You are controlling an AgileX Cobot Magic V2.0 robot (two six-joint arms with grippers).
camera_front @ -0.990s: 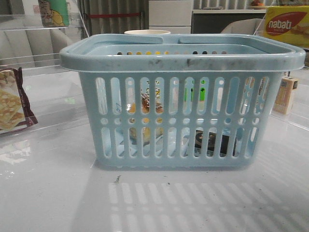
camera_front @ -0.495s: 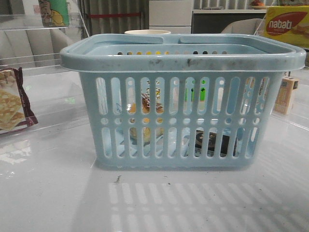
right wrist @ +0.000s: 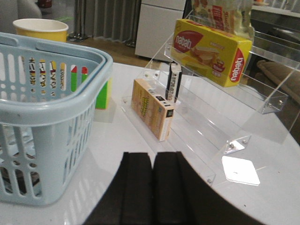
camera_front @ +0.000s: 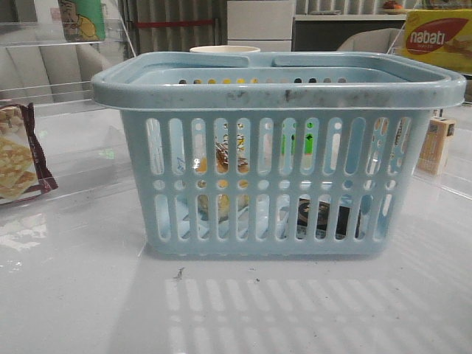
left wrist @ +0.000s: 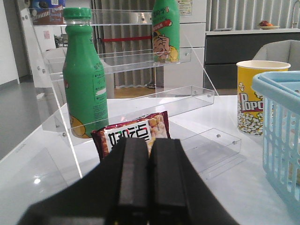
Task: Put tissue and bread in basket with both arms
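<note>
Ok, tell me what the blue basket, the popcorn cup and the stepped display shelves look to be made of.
Basket: moulded plastic, matte light blue; slotted walls and a thick scuffed rim suggest it.
Popcorn cup: probably paper or card, with a printed yellow surface and a rolled pale rim.
Display shelves: clear acrylic or similar rigid plastic; see-through, glossy, fastened with small screws.

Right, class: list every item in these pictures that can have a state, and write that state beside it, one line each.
Large light-blue slotted plastic basket: upright on the table, handles folded down.
Golden-brown bread in clear bag: inside the basket.
Small flat black tissue packet: on the basket floor.
Left gripper: fingers shut, holding nothing.
Right gripper: fingers shut, holding nothing.
Green plastic bottle: upright, capped.
Yellow popcorn cup: upright.
</note>
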